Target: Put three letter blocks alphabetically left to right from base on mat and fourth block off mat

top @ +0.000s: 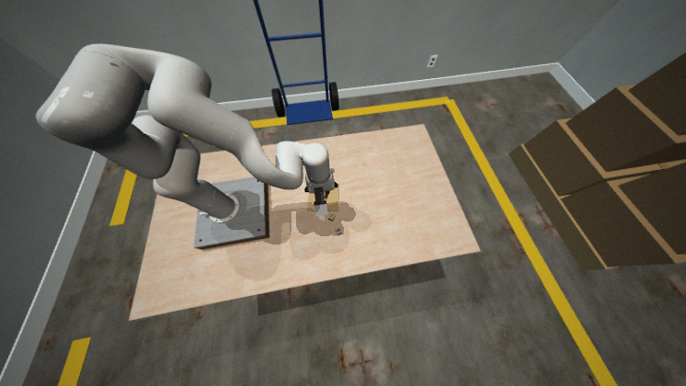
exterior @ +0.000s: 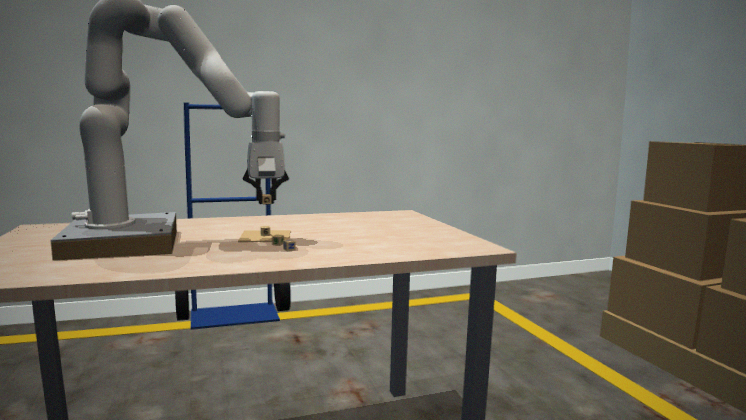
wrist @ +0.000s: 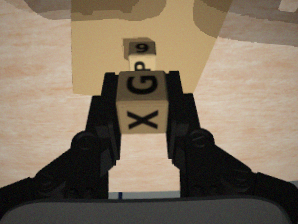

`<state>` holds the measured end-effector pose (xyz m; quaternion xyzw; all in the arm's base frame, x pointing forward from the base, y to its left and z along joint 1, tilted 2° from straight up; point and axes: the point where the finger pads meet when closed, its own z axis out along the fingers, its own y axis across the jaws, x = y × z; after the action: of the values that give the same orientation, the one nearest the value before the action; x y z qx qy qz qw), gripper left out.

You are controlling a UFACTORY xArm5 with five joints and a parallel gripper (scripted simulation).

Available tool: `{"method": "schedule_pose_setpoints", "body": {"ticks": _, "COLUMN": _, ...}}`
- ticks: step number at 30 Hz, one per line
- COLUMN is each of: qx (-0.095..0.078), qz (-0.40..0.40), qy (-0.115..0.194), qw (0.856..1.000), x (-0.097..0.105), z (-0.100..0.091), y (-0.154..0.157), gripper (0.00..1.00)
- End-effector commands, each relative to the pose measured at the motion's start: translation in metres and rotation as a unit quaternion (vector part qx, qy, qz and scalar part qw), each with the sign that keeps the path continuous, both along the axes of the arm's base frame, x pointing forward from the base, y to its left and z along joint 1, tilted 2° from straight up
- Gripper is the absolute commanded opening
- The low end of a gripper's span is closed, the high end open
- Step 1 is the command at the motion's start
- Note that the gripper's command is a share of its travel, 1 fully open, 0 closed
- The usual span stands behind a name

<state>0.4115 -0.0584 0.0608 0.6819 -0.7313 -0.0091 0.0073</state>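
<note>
My gripper [exterior: 267, 197] is shut on a tan block [wrist: 141, 103] with black letters X and G on the faces I can see. I hold it well above the table, over the tan mat [exterior: 265, 237]. In the wrist view the mat [wrist: 143, 36] lies below, with one small block [wrist: 140, 47] flat on it; the mark on its top is too small to read. That block also shows in the exterior view [exterior: 265, 230]. Two more blocks [exterior: 277, 240] [exterior: 289, 244] lie on the table just off the mat's near right edge, also in the top view [top: 331, 217] [top: 338, 232].
The robot's grey base plate [exterior: 114, 237] is at the table's left. A blue hand truck [top: 301, 57] stands behind the table. Stacked cardboard boxes [exterior: 683, 250] stand on the floor at the right, away from the table.
</note>
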Motion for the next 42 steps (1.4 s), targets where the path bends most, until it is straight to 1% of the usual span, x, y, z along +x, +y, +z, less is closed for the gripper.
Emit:
{"method": "schedule_pose_setpoints", "body": {"ticks": 1, "qx": 0.000, "qz": 0.000, "qy": -0.002, "qw": 1.000, "x": 0.002, "z": 0.002, "y": 0.000, "gripper": 0.21}}
{"method": "schedule_pose_setpoints", "body": {"ticks": 30, "qx": 0.000, "qz": 0.006, "qy": -0.002, "qw": 1.000, "x": 0.002, "z": 0.002, "y": -0.003, "gripper": 0.21}}
{"method": "schedule_pose_setpoints", "body": {"ticks": 36, "qx": 0.000, "qz": 0.006, "qy": -0.002, "qw": 1.000, "x": 0.001, "z": -0.010, "y": -0.002, "gripper": 0.21}}
{"method": "schedule_pose_setpoints", "body": {"ticks": 42, "qx": 0.000, "qz": 0.006, "qy": -0.002, "qw": 1.000, "x": 0.001, "z": -0.035, "y": -0.003, "gripper": 0.21}}
